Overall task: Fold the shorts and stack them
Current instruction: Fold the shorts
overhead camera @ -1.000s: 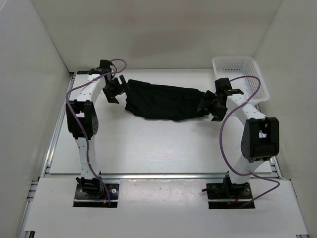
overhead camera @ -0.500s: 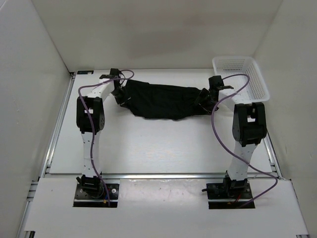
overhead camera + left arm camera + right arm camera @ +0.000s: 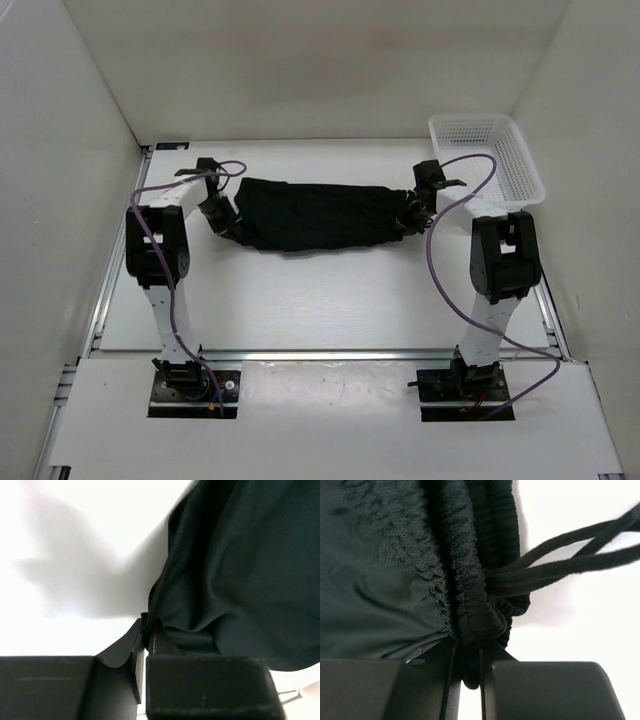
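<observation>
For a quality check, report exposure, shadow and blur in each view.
Top external: even light, sharp, but the black shorts read nearly featureless. Left wrist: table blown out white, a soft grey shadow left of the shorts, the left hand dark and soft-edged. Right wrist: waistband texture crisp, drawstring slightly soft, background overexposed.

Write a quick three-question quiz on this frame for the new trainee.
1. True or false: the shorts lie in the basket.
2. The right gripper clamps: A) a leg hem, B) the drawstring waistband, C) nothing.
3. What is the left gripper shut on?
Key: 1 false, they stretch over the table between both grippers, outside the basket. 2 B. 3 The shorts' opposite end.
</observation>
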